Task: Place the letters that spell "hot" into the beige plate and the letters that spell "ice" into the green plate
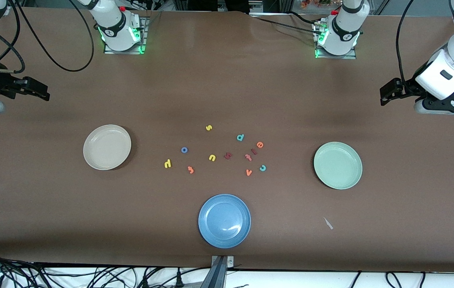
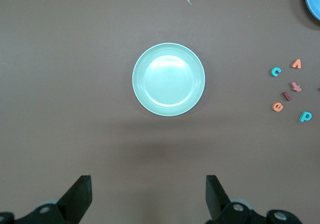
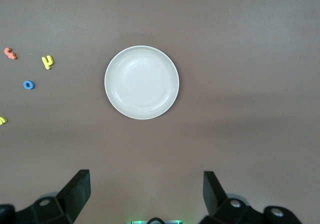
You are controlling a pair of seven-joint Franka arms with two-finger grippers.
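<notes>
The beige plate (image 1: 107, 147) (image 3: 141, 82) lies empty toward the right arm's end, the green plate (image 1: 337, 165) (image 2: 168, 79) empty toward the left arm's end. Between them are scattered the yellow h (image 1: 167, 163) (image 3: 47, 61), blue o (image 1: 184, 150) (image 3: 29, 85), orange t (image 1: 190, 169) (image 3: 10, 53), dark red i (image 1: 254, 151) (image 2: 287, 96), teal c (image 1: 263, 168) (image 2: 275, 72) and orange e (image 1: 260, 145) (image 2: 277, 106). My right gripper (image 1: 39, 91) (image 3: 145, 176) hangs open over bare table at its end. My left gripper (image 1: 389, 94) (image 2: 148, 181) does the same at its own end. Both hold nothing.
A blue plate (image 1: 224, 220) sits nearest the front camera. Other letters lie among the task's: yellow s (image 1: 209, 128), yellow u (image 1: 212, 157), teal d (image 1: 240, 137), dark red k (image 1: 228, 156), pink t (image 1: 248, 157), orange v (image 1: 249, 172). A white scrap (image 1: 328, 223) lies near the green plate.
</notes>
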